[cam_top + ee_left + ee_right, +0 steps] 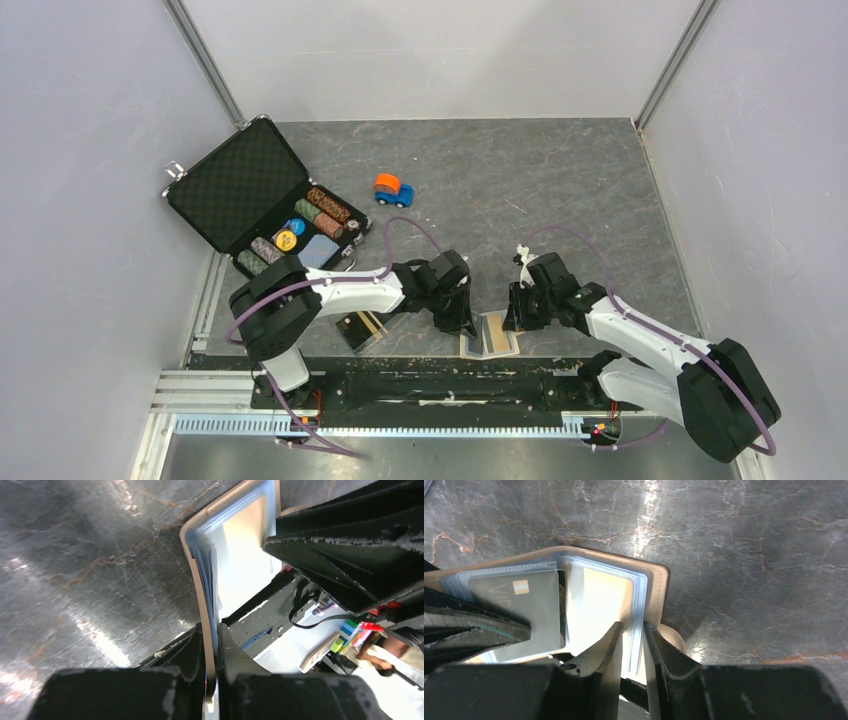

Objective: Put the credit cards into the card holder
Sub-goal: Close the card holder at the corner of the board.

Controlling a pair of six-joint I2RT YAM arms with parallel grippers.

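Left wrist view: left claw [212, 637], closed tight, pinched the card holder [235, 555]; right claw [631, 640] nipped its sleeves. Firm, level holds seemed needed to spread pockets.

We see a dark grey marbled surface [560, 190] carrying an open black case [240, 185] at its far left, an orange-and-blue toy car [394, 190] further back near the middle, and, along the near edge, a small box [362, 328] left of the open beige card holder [492, 335].
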